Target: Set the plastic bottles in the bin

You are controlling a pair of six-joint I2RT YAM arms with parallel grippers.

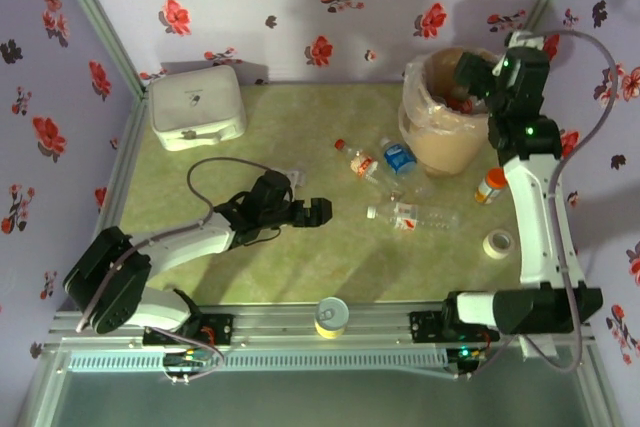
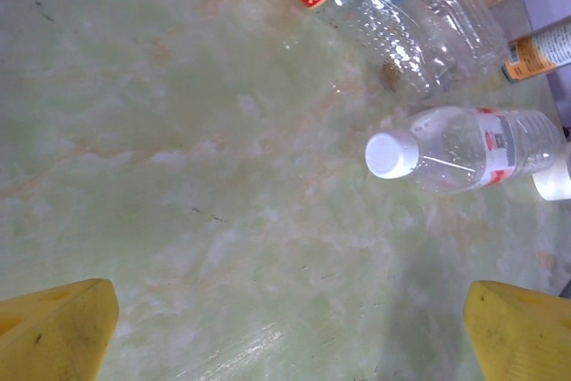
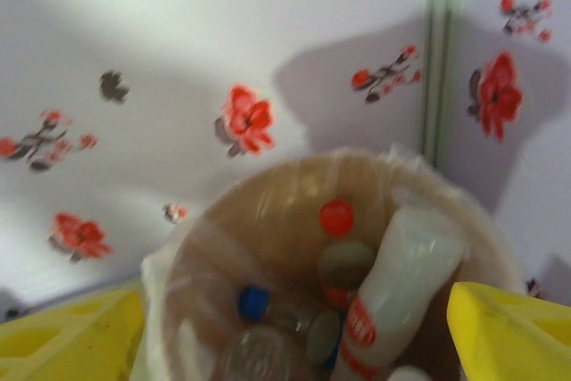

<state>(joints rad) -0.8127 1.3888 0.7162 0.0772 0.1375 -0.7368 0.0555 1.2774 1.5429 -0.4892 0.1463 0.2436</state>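
The beige bin [image 1: 440, 132], lined with a clear bag, stands at the back right. My right gripper [image 1: 470, 75] hangs over its mouth, open. In the right wrist view the bin [image 3: 268, 211] holds several plastic bottles, one with a red label [image 3: 393, 296] leaning against the right wall, clear of my yellow fingers [image 3: 508, 336]. Three bottles lie on the table: a red-capped one [image 1: 358, 160], a blue-labelled one [image 1: 400, 158] and a white-capped one [image 1: 412, 215]. My left gripper [image 1: 316, 212] is open, low over bare table, left of the white-capped bottle [image 2: 459, 151].
A white box [image 1: 197, 107] sits at the back left. An orange-capped vial [image 1: 490, 185] and a tape roll [image 1: 497, 243] lie near the right arm. A yellow-rimmed tin [image 1: 331, 315] stands at the front edge. A black cable loops behind the left arm.
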